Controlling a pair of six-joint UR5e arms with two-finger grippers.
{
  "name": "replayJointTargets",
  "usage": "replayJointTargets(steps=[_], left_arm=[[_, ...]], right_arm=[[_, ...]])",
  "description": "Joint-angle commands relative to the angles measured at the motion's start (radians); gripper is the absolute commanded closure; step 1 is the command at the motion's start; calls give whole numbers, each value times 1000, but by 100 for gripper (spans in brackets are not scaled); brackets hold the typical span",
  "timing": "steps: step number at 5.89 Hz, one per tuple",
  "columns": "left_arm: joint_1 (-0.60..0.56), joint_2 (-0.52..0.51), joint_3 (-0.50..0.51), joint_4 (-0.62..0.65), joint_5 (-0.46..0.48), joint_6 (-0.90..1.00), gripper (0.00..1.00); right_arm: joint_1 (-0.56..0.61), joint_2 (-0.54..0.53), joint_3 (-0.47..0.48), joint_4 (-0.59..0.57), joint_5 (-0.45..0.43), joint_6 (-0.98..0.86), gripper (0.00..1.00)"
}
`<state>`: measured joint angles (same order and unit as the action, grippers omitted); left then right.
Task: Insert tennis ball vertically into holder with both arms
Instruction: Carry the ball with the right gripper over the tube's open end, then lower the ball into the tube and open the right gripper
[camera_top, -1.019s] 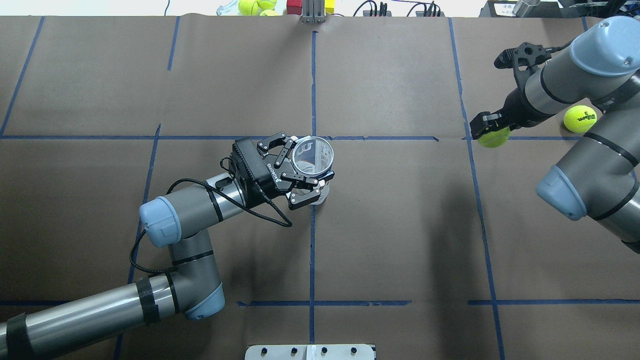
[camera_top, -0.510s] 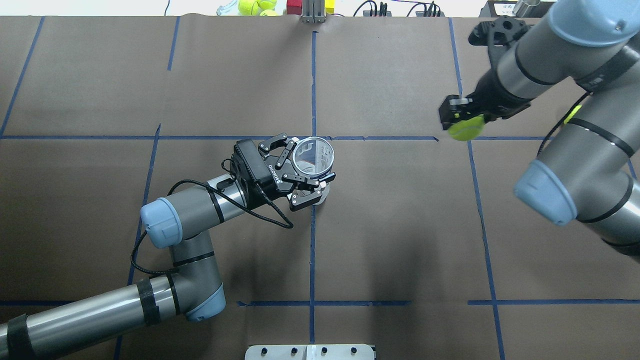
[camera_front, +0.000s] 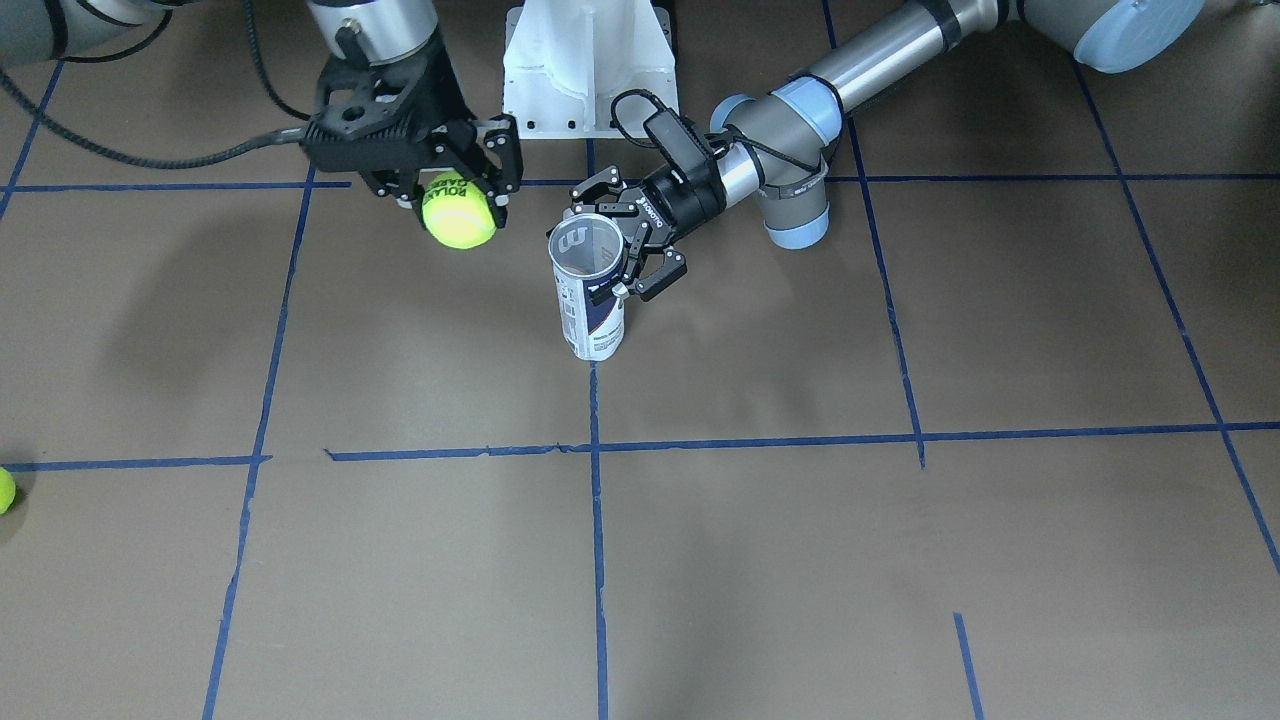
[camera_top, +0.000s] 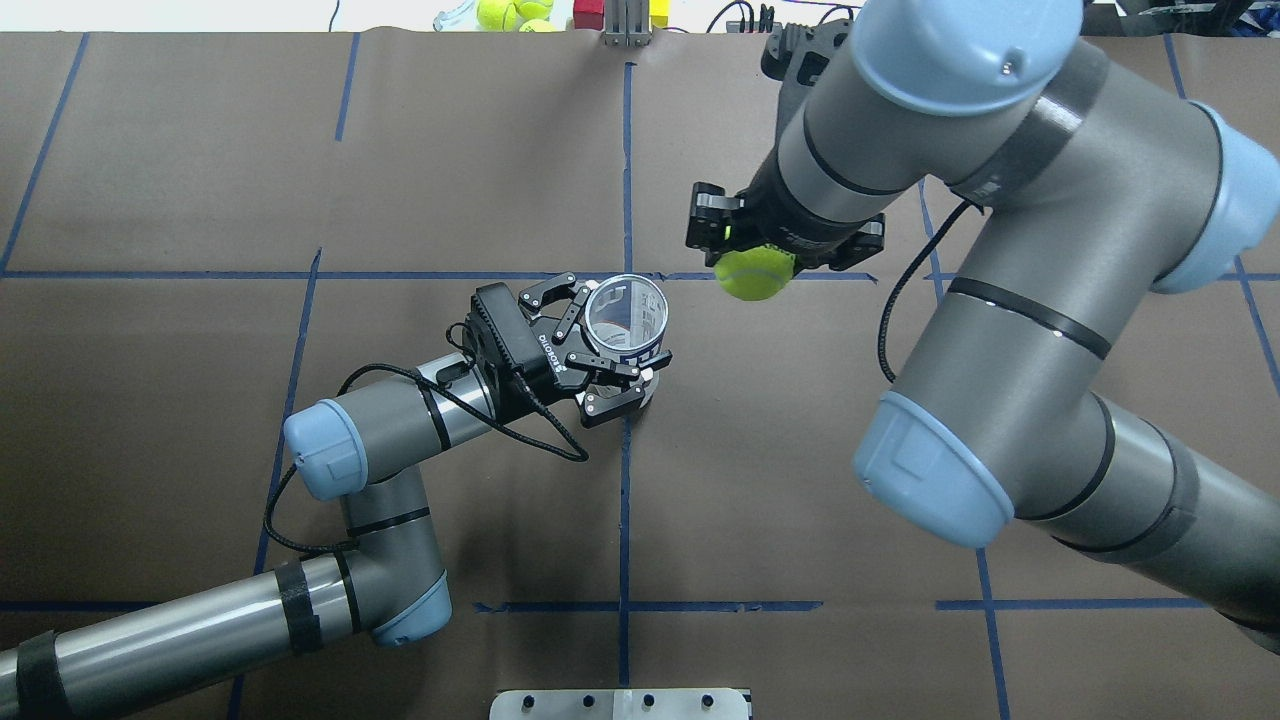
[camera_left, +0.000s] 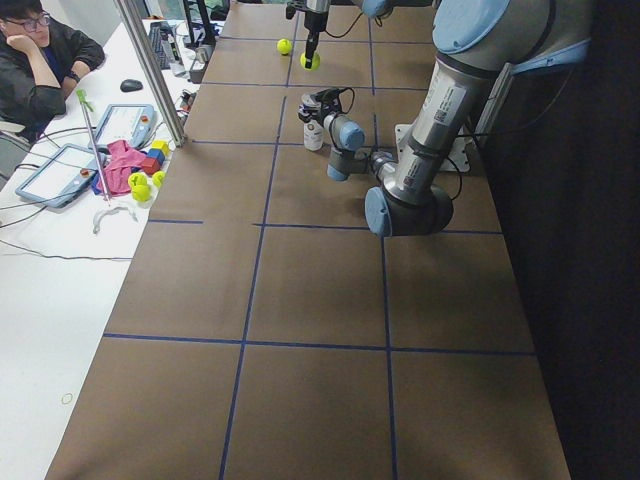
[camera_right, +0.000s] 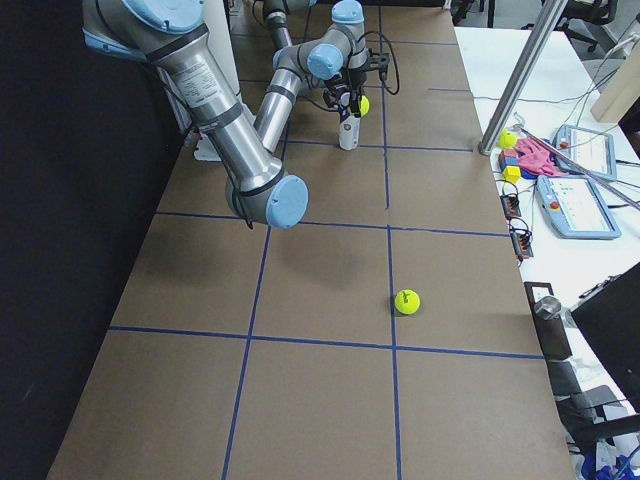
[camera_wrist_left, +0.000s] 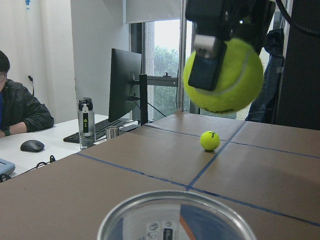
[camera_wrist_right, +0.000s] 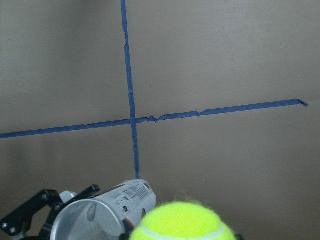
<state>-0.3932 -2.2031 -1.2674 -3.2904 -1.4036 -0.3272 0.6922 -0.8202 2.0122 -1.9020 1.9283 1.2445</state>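
Holder: the clear tennis-ball can (camera_top: 625, 318) with a navy-and-white label stood upright on the brown paper-covered table (camera_top: 800, 480), its open mouth facing up, on the blue tape line near the table's middle. It had not moved from a second before.

Left gripper: the left gripper (camera_top: 612, 345) reached in level from the side, its black fingers (camera_top: 612, 400) closed around the upper part of the can, holding it steady. Its pose matched the earlier frames.

Ball: a yellow-green tennis ball (camera_top: 755, 274) hung in the air above the table, beside the can's mouth and higher than it, not over it. In the left wrist view it filled the upper right (camera_wrist_left: 223, 75), above the can's rim (camera_wrist_left: 170, 215).

Right gripper: the right gripper (camera_front: 455, 195) pointed downward, its fingers pinching the ball from both sides.

Change: a second before, the right arm held the ball low over the table's right part; half a second before, it was raised and partway in. It had since swung across to just right of the can in the overhead view.

Other ball: a second tennis ball (camera_right: 406, 301) lay alone on the table on the right arm's side, well apart from the can.

Person: a person in a dark jacket (camera_left: 40, 60) sat at the white desk beyond the table.
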Motion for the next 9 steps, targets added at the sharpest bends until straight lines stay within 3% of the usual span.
replayJointTargets(steps=[1, 2, 7, 9], left_arm=[[0, 0, 5, 0, 0, -1, 10], [0, -1, 5, 0, 0, -1, 10], [4, -1, 5, 0, 0, -1, 10], [4, 0, 5, 0, 0, -1, 10]], right_arm=[[-34, 106, -77, -26, -43, 48, 70], [-36, 171, -154, -28, -46, 53, 70], [-109, 200, -204, -26, -130, 85, 69], [-114, 197, -204, -28, -132, 87, 55]])
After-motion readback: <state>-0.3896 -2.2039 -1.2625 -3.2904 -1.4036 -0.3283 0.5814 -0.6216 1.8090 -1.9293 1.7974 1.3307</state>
